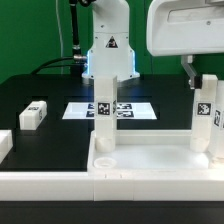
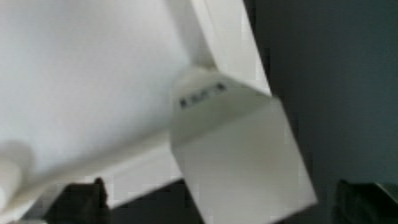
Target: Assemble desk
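**A:** Desk top (image 1: 150, 165), position?

**B:** Flat on the table (image 1: 40, 90), rim up, on the camera side of the marker board (image 1: 75, 110).

**A:** Legs, starting from the exterior view's left?

**B:** Loose leg (image 1: 33, 115) lies on its side, well off the marker board toward that left. Middle leg (image 1: 103, 112) stands upright in front of the marker board, at the top's rear rim; cannot tell if it is seated. Right leg (image 1: 207, 112) stands upright, past the marker board's right edge in that view.

**A:** Fingers (image 2: 80, 200)?

**B:** Spread wide around the right leg's upper end. The wrist view shows a gap on both sides, gripping nothing.
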Motion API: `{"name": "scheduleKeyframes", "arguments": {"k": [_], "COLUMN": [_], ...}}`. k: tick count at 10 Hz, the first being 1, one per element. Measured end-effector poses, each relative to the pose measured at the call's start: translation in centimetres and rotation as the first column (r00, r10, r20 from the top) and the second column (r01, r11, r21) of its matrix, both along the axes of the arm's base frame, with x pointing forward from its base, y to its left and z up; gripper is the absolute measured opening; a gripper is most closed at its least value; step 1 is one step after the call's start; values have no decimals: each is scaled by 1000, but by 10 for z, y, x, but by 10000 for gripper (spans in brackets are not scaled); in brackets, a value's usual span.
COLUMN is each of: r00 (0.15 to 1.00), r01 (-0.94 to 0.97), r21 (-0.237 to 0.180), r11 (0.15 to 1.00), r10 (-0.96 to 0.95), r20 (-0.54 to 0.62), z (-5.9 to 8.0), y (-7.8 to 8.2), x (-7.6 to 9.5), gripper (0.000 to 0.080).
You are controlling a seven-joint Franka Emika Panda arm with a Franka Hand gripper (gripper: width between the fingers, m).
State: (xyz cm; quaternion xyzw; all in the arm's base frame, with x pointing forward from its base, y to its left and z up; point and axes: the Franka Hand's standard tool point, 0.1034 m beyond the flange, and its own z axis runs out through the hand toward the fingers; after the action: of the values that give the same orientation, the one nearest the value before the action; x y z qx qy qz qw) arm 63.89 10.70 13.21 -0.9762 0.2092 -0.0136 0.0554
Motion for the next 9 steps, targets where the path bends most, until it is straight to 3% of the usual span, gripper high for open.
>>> {"name": "scheduleKeyframes", "arguments": {"k": [2, 5, 6, 7, 8, 9], "r00": [1000, 999, 998, 989, 975, 959], "r01": [-6, 30, 53, 146, 221, 279], "r21": [-7, -13, -11, -8, -7, -7], "r11": [1000, 999, 999, 989, 975, 960], "r10": [6, -31, -53, -146, -221, -279], "r20": [-10, -17, -20, -29, -37, -43], "z": [-12, -14, -14, -14, -15, -15], "y": [10, 9, 9, 9, 9, 9], "x": [-5, -6, -6, -6, -6, -6], "gripper": [649, 649, 555, 373, 373, 235]}}
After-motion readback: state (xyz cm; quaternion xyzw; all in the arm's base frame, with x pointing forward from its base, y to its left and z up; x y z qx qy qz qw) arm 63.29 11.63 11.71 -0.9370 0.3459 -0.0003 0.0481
